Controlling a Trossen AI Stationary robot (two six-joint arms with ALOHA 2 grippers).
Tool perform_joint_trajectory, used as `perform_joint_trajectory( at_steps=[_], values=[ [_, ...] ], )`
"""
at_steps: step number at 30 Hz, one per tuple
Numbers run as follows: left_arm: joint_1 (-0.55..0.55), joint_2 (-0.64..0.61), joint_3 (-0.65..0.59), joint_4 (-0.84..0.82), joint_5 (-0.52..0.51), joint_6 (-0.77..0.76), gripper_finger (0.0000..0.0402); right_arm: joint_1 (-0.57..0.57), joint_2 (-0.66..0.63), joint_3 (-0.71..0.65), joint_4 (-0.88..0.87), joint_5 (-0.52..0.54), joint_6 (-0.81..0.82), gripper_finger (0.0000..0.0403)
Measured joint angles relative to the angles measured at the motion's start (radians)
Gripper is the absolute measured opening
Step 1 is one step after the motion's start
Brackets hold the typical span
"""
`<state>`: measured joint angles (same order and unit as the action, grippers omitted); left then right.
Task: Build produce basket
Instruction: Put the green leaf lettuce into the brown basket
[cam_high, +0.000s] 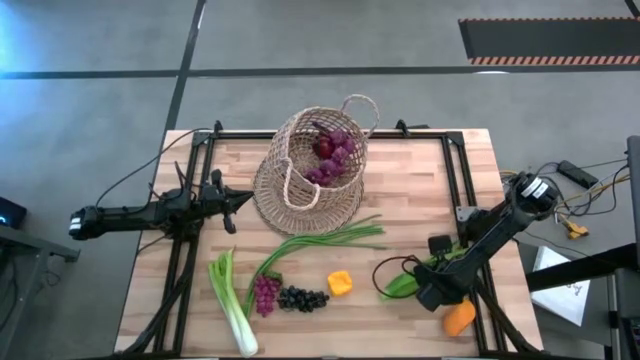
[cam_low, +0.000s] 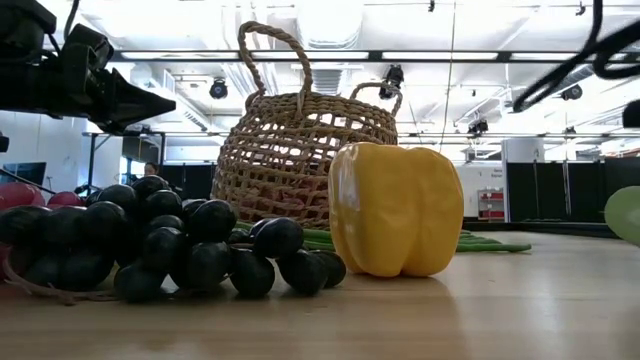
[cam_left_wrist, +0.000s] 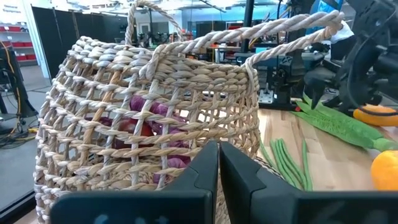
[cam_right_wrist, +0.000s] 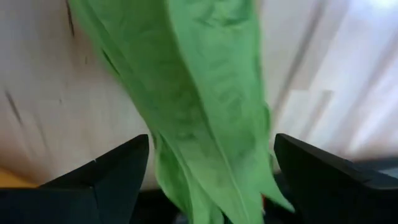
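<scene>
The tan wicker basket (cam_high: 315, 165) stands on its base at the table's far middle, with purple grapes (cam_high: 335, 150) and a red apple (cam_high: 325, 146) inside. My left gripper (cam_high: 243, 199) is shut, level, with its tips close to the basket's left wall (cam_left_wrist: 155, 124). My right gripper (cam_right_wrist: 211, 174) is open low over the table's near right. Its fingers stand on either side of a leafy green (cam_right_wrist: 199, 106), which lies flat on the wood (cam_high: 402, 285). Green onions (cam_high: 325, 240), a leek (cam_high: 230, 300), purple grapes (cam_high: 265, 293), black grapes (cam_high: 302, 298), a yellow pepper (cam_high: 340, 284) and an oblong orange (cam_high: 459, 318) thing lie on the table. My left gripper's shut fingertips (cam_left_wrist: 214, 165) point level from the table's left at the basket's wall; I cannot tell whether they touch it.
A black metal frame (cam_high: 455, 170) runs along the table's sides and far edge. A cable (cam_high: 395, 262) loops in the air by my right gripper. In the low view the black grapes (cam_low: 170, 245) and the pepper (cam_low: 395, 210) stand in front of the basket.
</scene>
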<state>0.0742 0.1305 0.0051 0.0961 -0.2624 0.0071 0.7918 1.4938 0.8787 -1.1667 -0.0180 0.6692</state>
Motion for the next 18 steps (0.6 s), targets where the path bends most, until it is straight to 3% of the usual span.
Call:
perform_joint_trajectory(
  at_steps=[4,8,14,18],
  values=[
    [0.0,-0.001,0.0,0.0,0.0,0.0,0.0,0.0,0.0,-0.059,0.136,-0.006,-0.001,0.033],
    [0.0,0.0,0.0,0.0,0.0,0.0,0.0,-0.007,0.004,-0.077,0.167,0.018,0.023,0.0291],
    [0.0,-0.001,0.0,0.0,0.0,0.0,0.0,-0.029,0.015,-0.066,0.148,0.146,0.011,0.0169],
    [0.0,-0.001,0.0,0.0,0.0,0.0,0.0,-0.068,0.015,0.03,0.039,0.219,0.005,0.0078]
  ],
)
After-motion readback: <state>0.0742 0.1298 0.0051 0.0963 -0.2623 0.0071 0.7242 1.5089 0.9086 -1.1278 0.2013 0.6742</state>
